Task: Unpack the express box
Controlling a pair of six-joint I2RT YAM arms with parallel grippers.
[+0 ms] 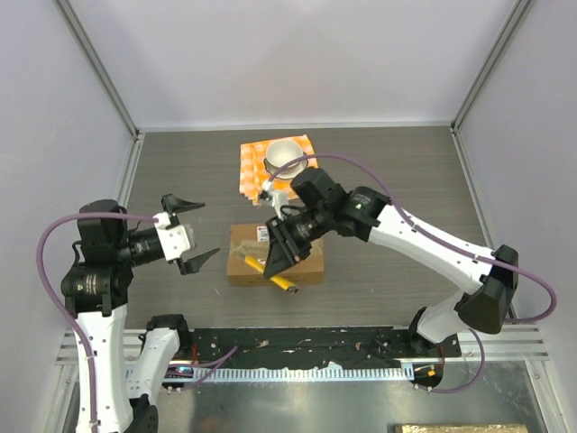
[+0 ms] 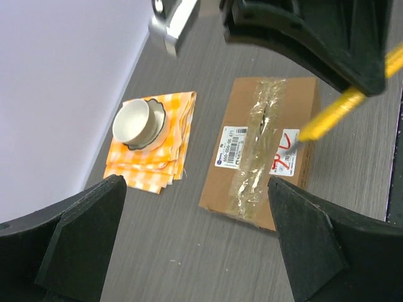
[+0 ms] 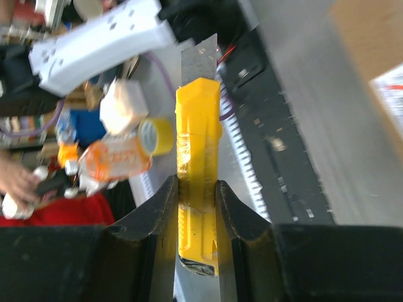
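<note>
On the grey wood-grain table (image 1: 379, 180), the left tool (image 1: 209, 228) hangs with its fingers wide apart beside the rectangular brown cardboard express box (image 2: 217, 189). The box lies flat mid-table, with glossy tape (image 2: 261, 126), a white shipping label (image 2: 230, 146) and a red-marked sticker (image 2: 283, 160) on top. Over it the right tool (image 3: 196, 189) is clamped on a yellow utility knife (image 3: 198, 126); beyond lies an orange checked cloth (image 1: 255, 179).

I see express box (image 2: 242, 100) plain brown, tape (image 2: 258, 145) glossy clear-brown, label (image 2: 230, 148) white, sticker (image 2: 284, 154) white with red scrawl. Knife (image 3: 198, 163) yellow. Cloth (image 2: 176, 151) orange-white check. Cup (image 2: 132, 121) white, saucer (image 2: 158, 129) dark-rimmed. Tabletop (image 2: 157, 251) grey woodgrain. Right fingers (image 3: 154, 214) black.
</note>
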